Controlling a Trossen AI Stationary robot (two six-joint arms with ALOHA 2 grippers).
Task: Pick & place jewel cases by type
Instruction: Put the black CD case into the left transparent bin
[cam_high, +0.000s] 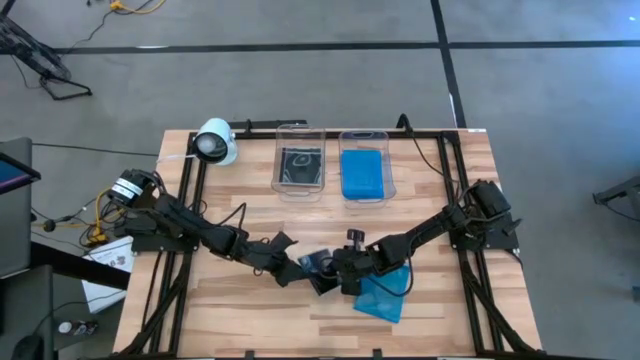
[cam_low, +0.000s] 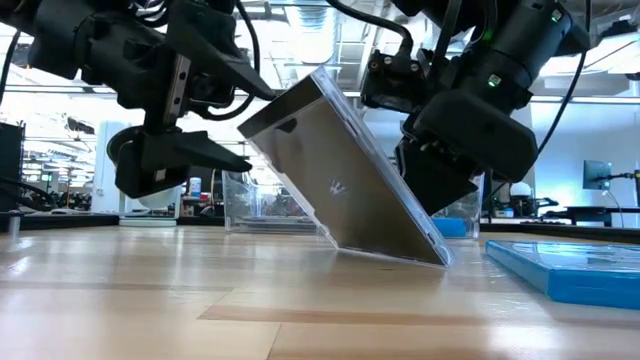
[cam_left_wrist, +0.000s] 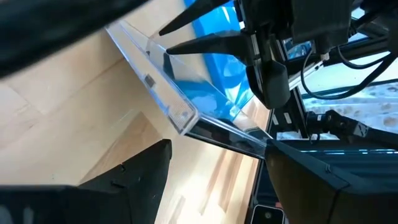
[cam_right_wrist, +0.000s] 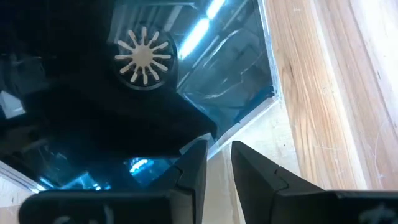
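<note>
A clear and black jewel case (cam_low: 350, 170) stands tilted at the table's middle, one edge (cam_low: 400, 257) on the wood and the opposite edge raised. My left gripper (cam_low: 255, 130) is open, its fingers above and below the raised edge. My right gripper (cam_right_wrist: 217, 155), nearly shut, is on the case's other side at the low edge, partly hidden in the low view. A blue jewel case (cam_high: 385, 298) lies flat under the right arm. In the high view the case (cam_high: 318, 266) sits between the left gripper (cam_high: 292, 270) and the right gripper (cam_high: 345, 280). My left gripper touches the case's raised edge near a corner (cam_left_wrist: 252, 142); that edge meets the tip of one finger (cam_left_wrist: 292, 180), and the other finger stands clear. The fingers come about level from the table's left. The case leans steeply, its right edge on the table. My right gripper sets its nearly shut fingertips (cam_right_wrist: 196, 163) against the case's low edge near a corner (cam_right_wrist: 239, 127), slanting down from the table's right. Nothing shows between the fingers. The case's upward face, with the hub, is turned to this gripper.
Two clear tubs stand at the far side: one (cam_high: 300, 168) holds a clear and black case, the other (cam_high: 362, 172) holds blue ones. A white round device (cam_high: 215, 142) sits at the far left. Bare wood lies along the near edge.
</note>
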